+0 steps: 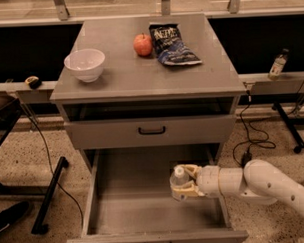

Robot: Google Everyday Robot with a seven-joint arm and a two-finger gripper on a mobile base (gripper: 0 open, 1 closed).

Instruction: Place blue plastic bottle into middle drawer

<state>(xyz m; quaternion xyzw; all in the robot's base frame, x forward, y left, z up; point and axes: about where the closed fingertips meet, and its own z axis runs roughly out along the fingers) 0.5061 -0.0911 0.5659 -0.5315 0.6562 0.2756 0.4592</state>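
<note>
- Reaches in from the lower right with a thick white arm [264, 182], wrist pointing left.
- Ends in the gripper [181, 182], set over the right half of the pulled-out middle drawer [89, 195], near its right wall.
- Clamps the blue plastic bottle [178, 179] between two cream fingers [189, 168], one against the upper side of the clear body and one against the lower side, both touching it.
- Carries the bottle at the very tip of the gripper, just left of the wrist, white cap uppermost and body roughly upright.
- Cannot tell whether the bottle's base touches the grey drawer floor or hangs just above it.
- Keeps the bottle within the drawer's outline, well apart from the left wall and about midway between the back and the front lip.
- Directly above the open drawer: a shallower drawer front [117, 133], pushed in, with a black curved handle [152, 130].
- On the cabinet top [140, 76]: a white bowl [85, 64] at the left, a red apple [143, 44] near the back, a dark snack bag [172, 43] just beside the apple on its right.
- On a ledge far to the right: a small bottle [277, 65] with a dark cap, well apart from the gripper.
- On the speckled floor to the right of the cabinet: a black cable [252, 140] in loose loops.
</note>
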